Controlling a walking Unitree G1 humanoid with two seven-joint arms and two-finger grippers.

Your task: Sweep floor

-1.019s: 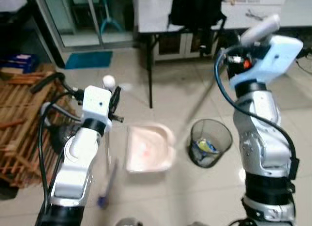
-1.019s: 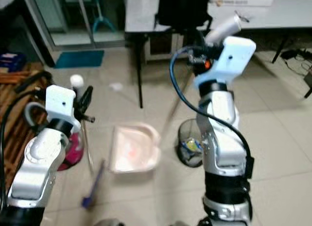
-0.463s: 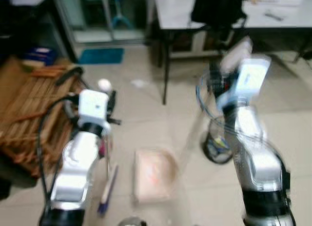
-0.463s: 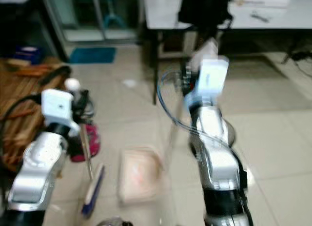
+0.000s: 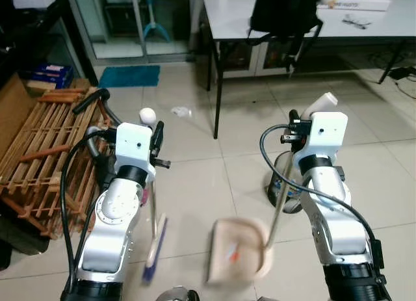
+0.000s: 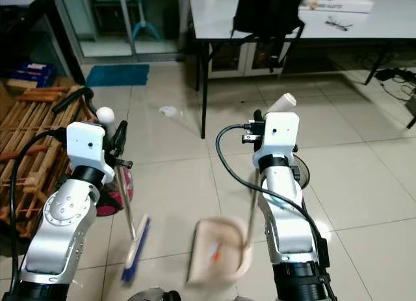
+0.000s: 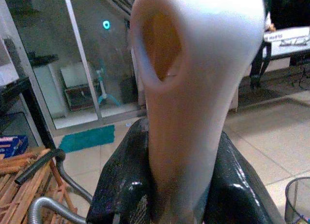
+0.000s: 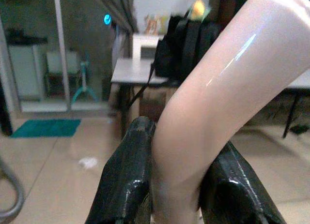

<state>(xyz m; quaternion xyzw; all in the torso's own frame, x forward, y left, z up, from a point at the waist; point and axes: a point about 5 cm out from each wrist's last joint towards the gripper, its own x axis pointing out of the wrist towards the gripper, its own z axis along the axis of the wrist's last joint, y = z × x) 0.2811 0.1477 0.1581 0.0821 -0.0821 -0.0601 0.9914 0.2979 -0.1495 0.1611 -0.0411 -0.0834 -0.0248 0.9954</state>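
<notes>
My left gripper [image 5: 156,140] is shut on the pale handle of a broom [image 5: 154,248]. Its blue bristles rest on the tiled floor by my left side, and the handle's white knob [image 5: 147,114] sticks up above the gripper. In the left wrist view the handle [image 7: 186,112] sits between the black fingers [image 7: 121,185]. My right gripper [image 5: 294,128] is shut on the long handle of a pink dustpan [image 5: 237,259]. The dustpan is low over the floor in front of me, blurred, with a small orange bit inside. A crumpled white scrap [image 5: 180,111] lies on the floor ahead.
A wire waste bin [image 5: 279,190] stands behind my right arm. A wooden slatted rack [image 5: 39,145] and a pink object [image 6: 120,190] are at the left. A white table [image 5: 260,15] with a black backpack [image 5: 286,12] stands ahead, and a blue mat [image 5: 129,75] lies by glass doors.
The camera has shifted. My right arm has come down and the dustpan has swung from beside the bin to nearer me. The broom stays held at my left.
</notes>
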